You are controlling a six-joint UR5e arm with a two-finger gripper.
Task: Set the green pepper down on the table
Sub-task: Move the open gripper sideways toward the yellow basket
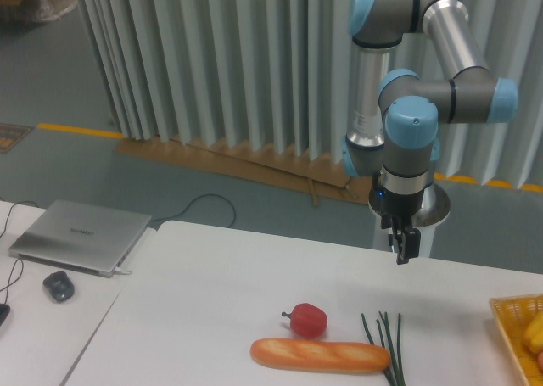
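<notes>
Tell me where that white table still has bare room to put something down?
The table is bare across its left and middle, from the edge beside the laptop desk up to the red pepper. There is also room under the gripper, toward the far edge. The near right is crowded: red pepper, bread loaf, chive stalks and yellow basket.

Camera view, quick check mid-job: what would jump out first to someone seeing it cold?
The grey-and-blue arm dominates the upper right, its gripper hanging above the white table's far edge with nothing visible between the fingers. Below, near the front edge, a red pepper sits just behind a baguette, with green chives beside them. No green pepper shows in this view.
</notes>
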